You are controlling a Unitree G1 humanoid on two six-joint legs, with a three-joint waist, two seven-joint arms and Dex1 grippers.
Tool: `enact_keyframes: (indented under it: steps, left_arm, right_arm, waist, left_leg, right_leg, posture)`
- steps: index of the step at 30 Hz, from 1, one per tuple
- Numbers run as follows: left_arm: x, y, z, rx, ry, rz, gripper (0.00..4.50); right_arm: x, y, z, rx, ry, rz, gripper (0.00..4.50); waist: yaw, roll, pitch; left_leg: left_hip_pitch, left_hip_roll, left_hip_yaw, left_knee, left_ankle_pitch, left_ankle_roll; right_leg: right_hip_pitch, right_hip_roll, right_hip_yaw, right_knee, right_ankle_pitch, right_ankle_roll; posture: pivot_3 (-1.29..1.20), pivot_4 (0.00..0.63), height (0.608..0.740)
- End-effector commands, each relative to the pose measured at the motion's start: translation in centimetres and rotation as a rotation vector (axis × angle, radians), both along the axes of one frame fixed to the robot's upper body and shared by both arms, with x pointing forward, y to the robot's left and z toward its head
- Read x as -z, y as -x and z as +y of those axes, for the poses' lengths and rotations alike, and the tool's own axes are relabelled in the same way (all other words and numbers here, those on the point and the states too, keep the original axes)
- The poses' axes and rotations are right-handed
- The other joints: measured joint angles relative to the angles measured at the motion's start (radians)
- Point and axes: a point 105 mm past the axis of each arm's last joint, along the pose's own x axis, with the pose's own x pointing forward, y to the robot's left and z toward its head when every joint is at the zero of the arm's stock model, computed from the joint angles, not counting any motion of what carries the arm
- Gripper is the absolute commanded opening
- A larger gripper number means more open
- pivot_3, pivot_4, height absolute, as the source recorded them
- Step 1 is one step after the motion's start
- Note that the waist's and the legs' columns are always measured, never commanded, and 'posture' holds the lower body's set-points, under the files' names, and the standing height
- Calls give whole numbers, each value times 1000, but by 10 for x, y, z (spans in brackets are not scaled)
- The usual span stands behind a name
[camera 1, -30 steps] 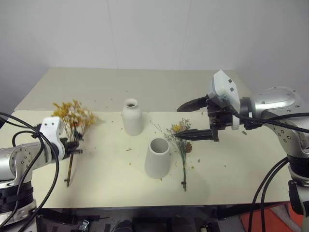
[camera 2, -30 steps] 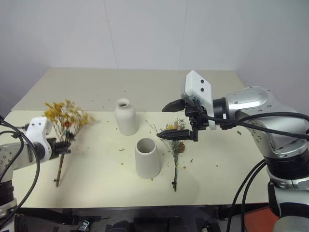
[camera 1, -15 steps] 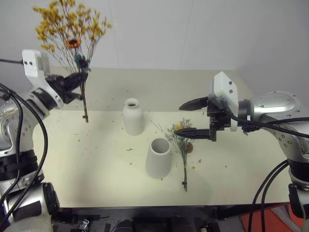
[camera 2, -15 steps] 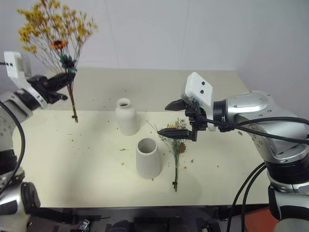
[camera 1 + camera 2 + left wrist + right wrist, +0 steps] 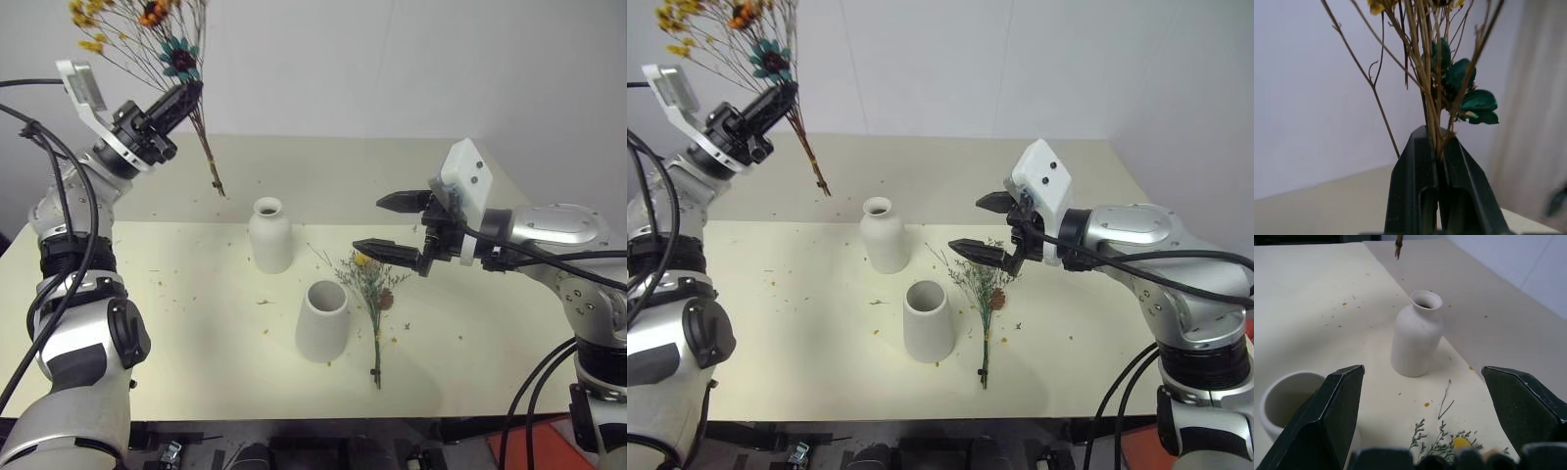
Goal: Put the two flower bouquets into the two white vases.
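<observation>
left pincer [image 5: 184,95] clamped on yellow spray [image 5: 162,34] stems | right pincer [image 5: 390,224] gaped wide, empty, above sprig [image 5: 372,294] | risk: long stems could miss bottle vase [image 5: 269,235] neck, tipping it

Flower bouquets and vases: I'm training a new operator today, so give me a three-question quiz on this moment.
1. True or false: the yellow bouquet lies on the table.
2. What lies beside the cone vase?
A. grey-green sprig bunch
B. scissors
3. Fill in: the bottle vase is ___ of flowers.

Key:
1. False; the left gripper holds it aloft.
2. A
3. empty
</observation>
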Motion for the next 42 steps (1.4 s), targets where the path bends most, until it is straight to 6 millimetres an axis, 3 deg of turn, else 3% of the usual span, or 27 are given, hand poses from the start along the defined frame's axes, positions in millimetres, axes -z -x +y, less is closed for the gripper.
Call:
enact_keyframes:
  steps: [1,9,14,22,34,42]
  left_arm:
    - [-4,2,-2,73,-2,-44,51]
    - [11,-11,-22,112,17,-16,51]
    - [-4,-14,-36,124,67,-53,51]
    - [-7,-18,-54,125,26,-59,51]
    - [10,-28,-56,54,-18,-22,51]
    - [39,-31,-63,37,-151,-2,51]
  right_arm:
    - [-12,4,-3,31,-42,-68,4500]
    - [-11,5,-2,63,-72,-82,4500]
    - [-11,5,-3,96,-83,-94,4500]
    - [-10,9,-6,128,-93,-92,4500]
    - [-9,14,-6,136,-108,-89,4500]
    - [-8,12,-4,133,-112,-85,4500]
  waist:
    - [-1,0,0]
    - [4,0,0]
    - [9,0,0]
    - [7,0,0]
    - [9,0,0]
    - [8,0,0]
  left_leg:
    - [0,0,0,0,0,0]
    - [-1,0,-1,2,0,0]
    - [-3,0,-1,4,0,0]
    - [-2,0,-1,4,0,0]
    - [-4,0,-2,7,0,0]
    - [-5,0,-2,10,0,0]
  right_leg:
    - [0,0,0,0,0,0]
    - [0,0,0,1,0,0]
    - [0,0,0,1,0,1]
    - [0,0,-1,2,0,1]
    - [-1,0,-1,3,1,2]
    - [0,0,0,4,2,3]
  posture:
    - [0,150,740]
    - [0,150,740]
    - [0,150,740]
    - [0,150,740]
    - [0,150,740]
    - [0,150,740]
